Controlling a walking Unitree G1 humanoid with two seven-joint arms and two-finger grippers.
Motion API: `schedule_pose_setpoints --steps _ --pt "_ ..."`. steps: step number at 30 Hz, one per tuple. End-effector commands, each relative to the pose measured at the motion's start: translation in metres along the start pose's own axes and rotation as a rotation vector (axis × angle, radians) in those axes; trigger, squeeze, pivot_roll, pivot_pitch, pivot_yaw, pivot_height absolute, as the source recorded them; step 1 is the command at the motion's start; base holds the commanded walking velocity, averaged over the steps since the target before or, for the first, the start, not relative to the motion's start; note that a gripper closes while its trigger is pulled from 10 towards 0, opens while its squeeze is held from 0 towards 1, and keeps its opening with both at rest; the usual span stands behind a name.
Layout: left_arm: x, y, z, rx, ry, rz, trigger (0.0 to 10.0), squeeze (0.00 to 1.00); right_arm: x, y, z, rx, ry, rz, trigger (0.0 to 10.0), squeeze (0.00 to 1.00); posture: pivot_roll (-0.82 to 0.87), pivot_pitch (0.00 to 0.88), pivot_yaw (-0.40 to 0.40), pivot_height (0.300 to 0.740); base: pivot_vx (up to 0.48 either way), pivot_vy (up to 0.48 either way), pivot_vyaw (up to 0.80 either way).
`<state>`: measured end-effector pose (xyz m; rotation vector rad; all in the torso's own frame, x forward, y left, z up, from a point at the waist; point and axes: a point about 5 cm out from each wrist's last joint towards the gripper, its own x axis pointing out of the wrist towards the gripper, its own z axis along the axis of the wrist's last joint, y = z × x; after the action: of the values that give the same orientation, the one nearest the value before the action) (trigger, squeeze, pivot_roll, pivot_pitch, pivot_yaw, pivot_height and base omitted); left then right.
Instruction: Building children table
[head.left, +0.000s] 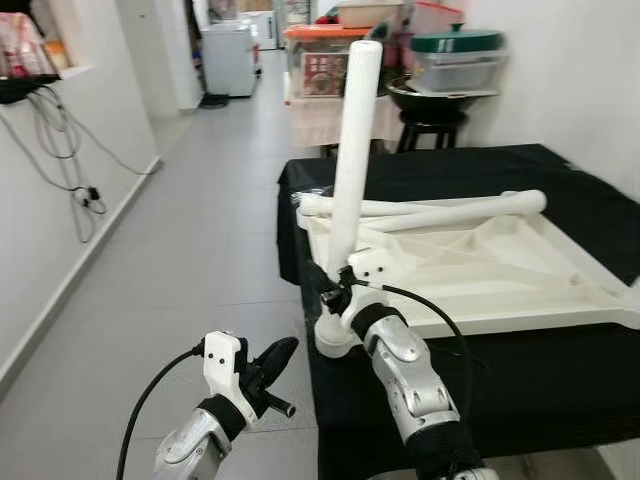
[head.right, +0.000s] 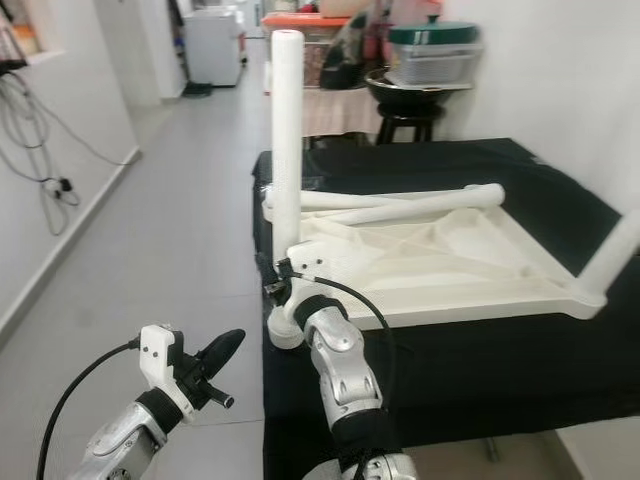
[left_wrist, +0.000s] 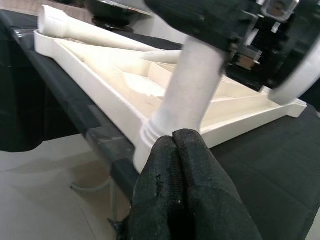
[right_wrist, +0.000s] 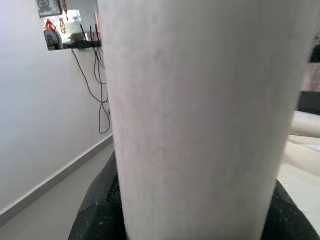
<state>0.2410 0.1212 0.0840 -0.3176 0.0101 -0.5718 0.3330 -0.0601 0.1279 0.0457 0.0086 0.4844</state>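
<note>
Your left gripper (head.left: 280, 352) hangs over the floor, left of the black-draped table (head.left: 560, 390), its fingers pressed together and holding nothing. Just to its right, your right gripper (head.left: 335, 290) is clamped around the low part of the upright white table leg (head.left: 354, 150), which stands in the near-left corner socket of the upturned white tabletop (head.left: 500, 280). Two loose legs (head.left: 440, 210) lie across the tabletop's far edge.

One upturned white tabletop (head.left: 520, 290), four white legs (head.left: 352, 150) (two lying loose), two hands (head.left: 270, 365).
</note>
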Motion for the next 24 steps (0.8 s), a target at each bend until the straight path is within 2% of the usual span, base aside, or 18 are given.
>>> schedule_pose_setpoints --steps 1,2,3,5,6,7,9,10,11,12,15,22,23,24 --pt "0.000 0.002 -0.002 0.000 0.007 0.014 10.0 0.00 -0.010 -0.010 -0.040 0.083 0.212 -0.053 10.0 0.00 -0.01 0.000 0.011 0.740 0.000 0.000 0.00" --pt "0.000 0.002 -0.002 0.000 0.007 0.014 10.0 0.00 -0.010 -0.010 -0.040 0.083 0.212 -0.053 10.0 0.00 -0.01 0.000 0.011 0.740 0.000 0.000 0.00" --pt "0.000 0.002 -0.002 0.000 0.006 0.015 10.0 0.00 -0.007 -0.010 -0.034 0.084 0.208 0.002 10.0 1.00 -0.01 0.000 0.011 0.740 0.000 0.000 0.00" --pt "0.001 0.002 -0.002 -0.003 0.005 0.013 10.0 0.00 0.001 -0.011 -0.014 0.070 0.166 0.178 10.0 1.00 -0.01 0.000 0.012 0.740 0.000 0.000 0.00" --pt "0.002 0.002 -0.002 -0.004 0.005 0.012 10.0 0.00 0.003 -0.011 -0.007 0.059 0.145 0.239 10.0 1.00 -0.01 0.000 0.012 0.740 0.000 0.000 0.00" --pt "0.002 0.002 -0.002 -0.004 0.005 0.012 10.0 0.00 0.003 -0.011 -0.007 0.059 0.145 0.239 10.0 1.00 -0.01 0.000 0.012 0.740 0.000 0.000 0.00" --pt "0.003 0.002 -0.002 -0.008 0.005 0.010 10.0 0.00 0.006 -0.014 0.011 0.011 0.100 0.395 10.0 1.00 -0.02 0.000 0.011 0.740 0.000 0.000 0.00" --pt "0.004 0.002 -0.002 -0.008 0.005 0.009 10.0 0.00 0.007 -0.017 0.018 -0.010 0.089 0.473 10.0 0.00 -0.01 0.000 0.006 0.740 0.000 0.000 0.00" --pt "0.005 0.002 -0.003 -0.009 0.005 0.009 10.0 0.00 0.007 -0.020 0.022 -0.022 0.084 0.523 10.0 0.00 -0.01 0.000 0.006 0.740 0.000 0.000 0.00" --pt "0.005 0.002 -0.003 -0.009 0.005 0.009 10.0 0.00 0.007 -0.020 0.022 -0.022 0.084 0.523 10.0 0.00 -0.01 0.000 0.006 0.740 0.000 0.000 0.00" --pt "0.006 0.001 -0.003 -0.005 0.002 0.013 10.0 0.00 0.007 -0.028 0.037 -0.077 0.104 0.717 10.0 0.00 0.00 0.000 -0.002 0.740 0.000 0.000 0.00" --pt "0.006 0.002 -0.003 -0.003 0.003 0.014 10.0 0.00 0.009 -0.032 0.044 -0.064 0.133 0.853 10.0 0.00 0.01 0.000 -0.002 0.740 0.000 0.000 0.00" --pt "0.006 0.002 -0.003 -0.004 0.004 0.014 10.0 0.00 0.010 -0.034 0.046 -0.032 0.141 0.860 2.2 0.00 0.02 0.000 0.002 0.740 0.000 0.000 0.00" --pt "0.006 0.002 -0.003 -0.004 0.004 0.014 10.0 0.00 0.010 -0.034 0.046 -0.032 0.141 0.860 2.2 0.00 0.02 0.000 0.002 0.740 0.000 0.000 0.00"
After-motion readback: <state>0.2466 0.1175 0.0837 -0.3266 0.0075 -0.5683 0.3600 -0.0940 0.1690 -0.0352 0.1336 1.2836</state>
